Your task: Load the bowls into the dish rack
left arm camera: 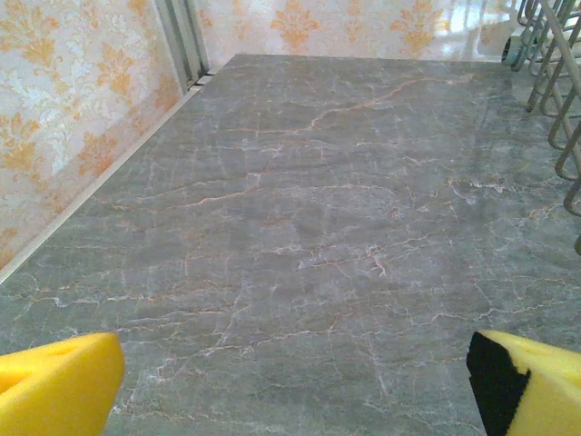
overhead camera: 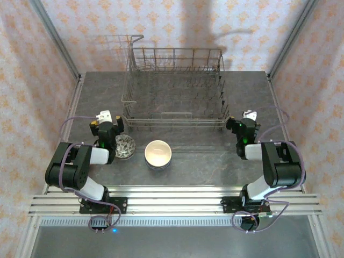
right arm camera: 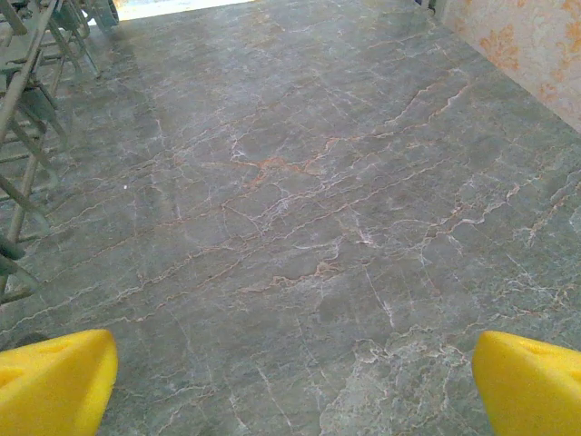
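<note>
Bowls on the near part of the grey stone-look table (overhead camera: 204,161), in front of the dish rack (overhead camera: 174,88). Cream bowl (overhead camera: 158,153) near the middle, a darker rim showing beneath it. Dark speckled bowl (overhead camera: 124,146) just to its left and apart from it, close beside the left gripper (overhead camera: 107,128). Left jaws spread wide, yellow fingertips (left arm camera: 54,386) over bare table, rack wires off to their right. Right gripper (overhead camera: 243,126) by the rack's right front corner, jaws equally released, yellow pads (right arm camera: 531,386) over bare table, rack wires to their left.
</note>
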Tool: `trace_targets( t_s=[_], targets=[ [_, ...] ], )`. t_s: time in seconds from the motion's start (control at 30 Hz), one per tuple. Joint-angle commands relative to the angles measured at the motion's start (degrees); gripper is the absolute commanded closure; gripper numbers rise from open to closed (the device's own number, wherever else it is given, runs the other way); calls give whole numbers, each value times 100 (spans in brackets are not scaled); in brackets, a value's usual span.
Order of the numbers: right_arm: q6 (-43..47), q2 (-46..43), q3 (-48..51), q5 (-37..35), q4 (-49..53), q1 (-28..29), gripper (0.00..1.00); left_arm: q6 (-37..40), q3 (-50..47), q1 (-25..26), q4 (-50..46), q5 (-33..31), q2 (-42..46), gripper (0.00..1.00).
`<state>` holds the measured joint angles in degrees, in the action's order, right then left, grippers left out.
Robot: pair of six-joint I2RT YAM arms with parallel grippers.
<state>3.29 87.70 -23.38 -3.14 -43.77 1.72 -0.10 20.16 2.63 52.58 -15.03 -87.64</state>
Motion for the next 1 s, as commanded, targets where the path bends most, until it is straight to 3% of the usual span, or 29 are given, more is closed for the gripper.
trace_targets(
  t_s=[0.0,0.2,0.8,0.97],
  targets=[
    [-13,-24,-71,42,-93,29,0,-25,84,-27,86,0,-29,1],
    [-13,-17,-71,50,-97,33,0,177,95,-35,20,593,-7,1],
    [-30,-17,-79,103,-71,4,0,129,128,-58,-11,536,-16,1],
    [-105,-357,-176,62,343,-49,0,-55,19,-62,-57,79,316,1]
  ],
)
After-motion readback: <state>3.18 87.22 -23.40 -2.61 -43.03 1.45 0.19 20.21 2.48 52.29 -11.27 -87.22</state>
